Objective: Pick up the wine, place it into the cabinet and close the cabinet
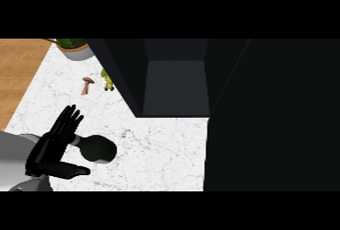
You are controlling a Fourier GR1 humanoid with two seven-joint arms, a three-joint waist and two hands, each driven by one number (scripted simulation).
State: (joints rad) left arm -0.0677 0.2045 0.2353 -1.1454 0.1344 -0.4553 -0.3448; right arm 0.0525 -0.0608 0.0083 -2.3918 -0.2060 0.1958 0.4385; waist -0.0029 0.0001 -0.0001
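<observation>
While the wine (98, 148) stands on the white marble desk (159, 152), you have only the left hand (54, 143) beside it, fingers straight and spread, thumb sticking out low toward the bottle, nothing grasped. The right hand does not show at all. The bottle reads as a dark round shape with a paler neck on its left side, just beside or touching the palm; you cannot tell which.

Seen from steeply above, the bottle looks upright, so its long axis runs up toward the camera, with the neck leaning toward the left hand in the view. That lean is probably only the viewing angle.

To do the pick well, you likely want to bring the palm flush against the bottle's side, then curl fingers and thumb round the body below the neck, keeping the bottle vertical so it does not tip. Close evenly; a push from one side could slide it across the marble.

The cabinet (176, 76) stands open farther back, its dark cavity facing you, with a large dark panel (272, 117) at the right, presumably its door. A potted plant (74, 47), a mushroom (87, 84) and a small green item (106, 81) lie well apart from the bottle.
</observation>
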